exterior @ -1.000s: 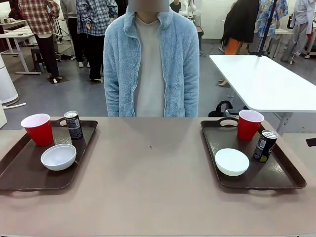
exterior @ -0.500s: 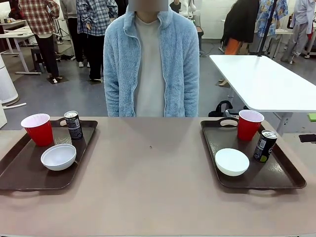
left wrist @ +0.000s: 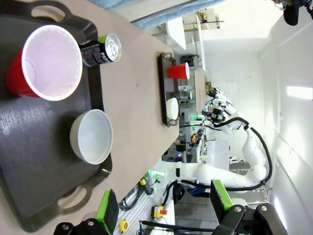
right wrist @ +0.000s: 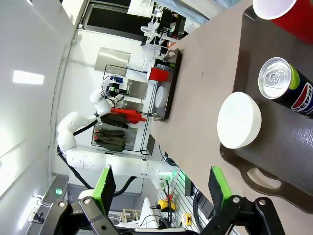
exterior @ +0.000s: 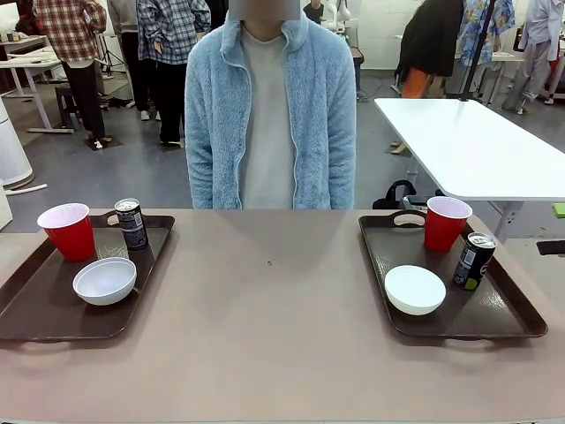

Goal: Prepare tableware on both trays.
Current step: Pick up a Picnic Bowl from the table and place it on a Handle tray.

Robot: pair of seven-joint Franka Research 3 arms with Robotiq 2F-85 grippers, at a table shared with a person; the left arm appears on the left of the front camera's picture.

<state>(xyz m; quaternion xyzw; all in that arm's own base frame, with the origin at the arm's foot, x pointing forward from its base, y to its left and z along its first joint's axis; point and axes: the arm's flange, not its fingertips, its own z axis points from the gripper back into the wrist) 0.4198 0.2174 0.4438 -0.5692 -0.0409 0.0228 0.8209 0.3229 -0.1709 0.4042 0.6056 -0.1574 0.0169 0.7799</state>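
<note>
nothing on the beige desk (exterior: 274, 327) has shifted over the last second: every piece sits exactly where it sat, and the person in the fluffy pale blue jacket (exterior: 269, 106) stands as before at the far side. the one small difference is at the right edge of the front view, where a dark shape with a green patch has crept a little. judged from how things lie, each tray already carries a full set, so the task looks complete or nearly so.

the left dark brown rectangular plastic tray (exterior: 53, 305) holds a red plastic cup with a white inside (exterior: 68, 231) at its far left, a small dark drink can with a silver top (exterior: 131, 223) just beside it, and a shallow round white bowl (exterior: 104, 280) nearer the robot. the right dark brown tray (exterior: 477, 309) mirrors this: red cup (exterior: 445, 223), dark can (exterior: 474, 261), white bowl (exterior: 415, 289).

the trays look matte with a faint grain, raised rims, rounded corners and handle cut-outs. the cups are smooth and tapered; the bowls are glossy and shallow; the cans are slim cylinders with pull-tab tops.

the left claw (left wrist: 163, 208) hovers out to the side of its tray, green-padded fingers wide apart and empty. the right claw (right wrist: 161, 188) does likewise beside the right tray.
</note>
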